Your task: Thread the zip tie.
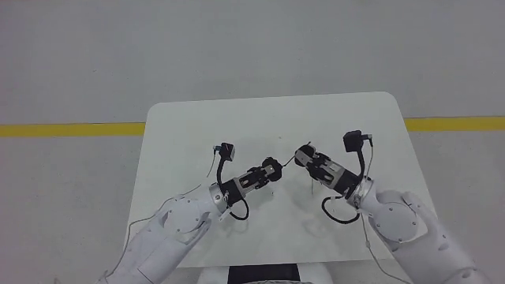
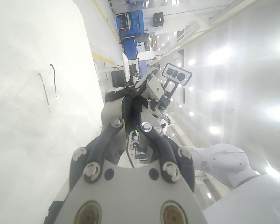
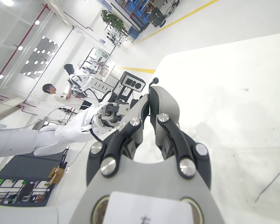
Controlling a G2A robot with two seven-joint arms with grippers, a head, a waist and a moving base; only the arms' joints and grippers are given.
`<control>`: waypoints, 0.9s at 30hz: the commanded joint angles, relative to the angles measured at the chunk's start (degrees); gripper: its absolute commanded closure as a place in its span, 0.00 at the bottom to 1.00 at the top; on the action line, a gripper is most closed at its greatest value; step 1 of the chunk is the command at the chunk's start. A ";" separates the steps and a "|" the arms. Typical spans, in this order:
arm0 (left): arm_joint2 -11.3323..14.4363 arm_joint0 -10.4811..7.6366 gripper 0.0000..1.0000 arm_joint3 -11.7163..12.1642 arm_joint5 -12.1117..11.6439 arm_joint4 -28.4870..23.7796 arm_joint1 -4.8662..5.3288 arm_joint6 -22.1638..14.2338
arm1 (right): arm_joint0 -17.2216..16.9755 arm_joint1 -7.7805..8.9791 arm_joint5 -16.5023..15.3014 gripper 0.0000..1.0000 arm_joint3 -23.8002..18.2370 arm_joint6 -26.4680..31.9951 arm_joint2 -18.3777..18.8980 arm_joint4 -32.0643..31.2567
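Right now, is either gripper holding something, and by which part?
The right gripper pinches a black zip tie just below its head, which pokes out past the fingertips. The left gripper is shut; on what, cannot be told.

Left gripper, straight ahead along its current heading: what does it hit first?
Probably the right gripper, facing the left gripper tip to tip, with only the zip tie between them; depth is hard to judge.

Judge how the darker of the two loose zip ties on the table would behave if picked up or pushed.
The darker zip tie is thin and lies in a slight curve, so probably floppy and very light. Flat on the smooth table, it would likely slide when nudged and be hard to pinch.
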 commanded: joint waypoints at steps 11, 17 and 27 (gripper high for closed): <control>0.00 0.00 1.00 0.00 0.00 0.00 0.00 0.00 | -0.11 -0.58 0.46 1.00 0.89 1.26 -0.02 1.42; 0.00 0.00 1.00 0.00 0.00 0.00 0.00 0.00 | -0.27 -0.92 -0.08 1.00 1.40 0.70 0.23 3.03; 0.00 0.00 1.00 0.00 0.00 0.00 0.00 0.00 | -0.63 -1.40 -1.14 1.00 1.87 -0.01 0.78 4.87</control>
